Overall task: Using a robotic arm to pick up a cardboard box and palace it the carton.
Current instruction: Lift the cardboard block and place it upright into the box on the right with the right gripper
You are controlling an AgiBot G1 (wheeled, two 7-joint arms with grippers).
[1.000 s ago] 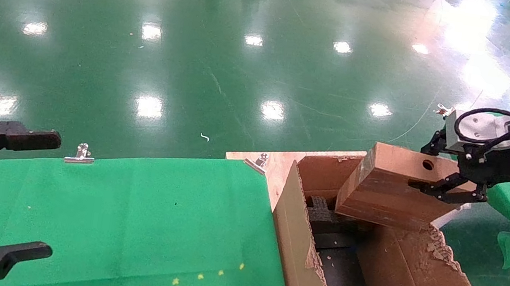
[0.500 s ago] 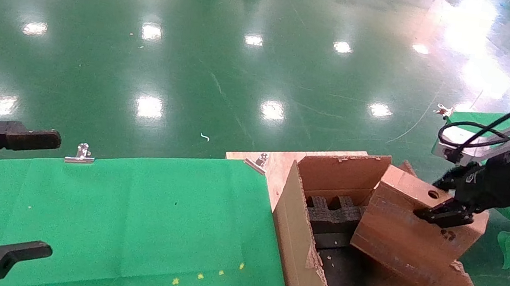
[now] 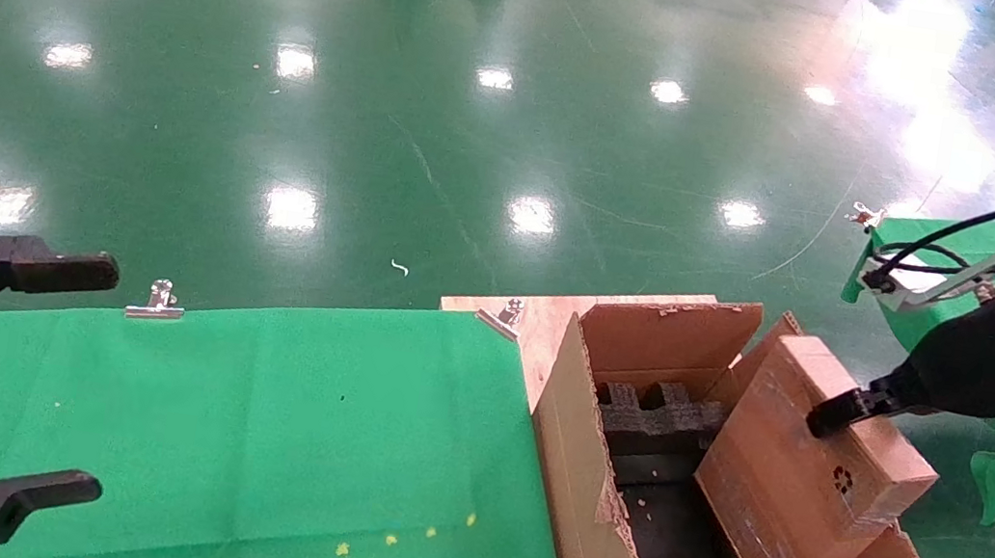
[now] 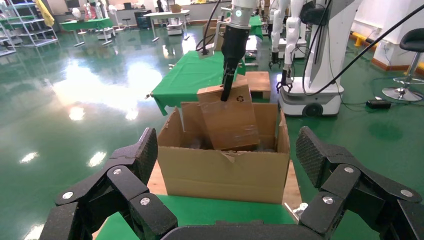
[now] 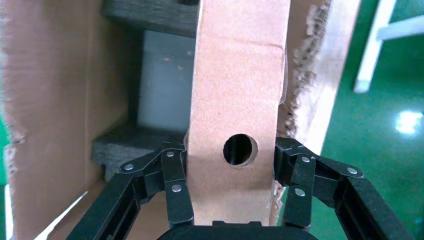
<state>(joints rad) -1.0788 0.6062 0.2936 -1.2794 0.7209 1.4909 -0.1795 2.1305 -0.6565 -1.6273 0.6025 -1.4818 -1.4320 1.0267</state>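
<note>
Jaws clamped on either side of the cardboard box (image 5: 235, 125), the right gripper (image 3: 833, 419) of the robotic arm (image 3: 993, 354) holds it tilted, lower end inside the carton (image 3: 585, 486) off the green table's (image 3: 244, 419) right edge. A recycling mark (the only printing visible) shows on the box's face. The left gripper (image 3: 8, 366), jaws spread, hangs over the table's left edge.

Cardboard box (image 3: 805, 478) tilted, lower end in carton (image 3: 585, 486); carton right of table (image 3: 244, 419).
</note>
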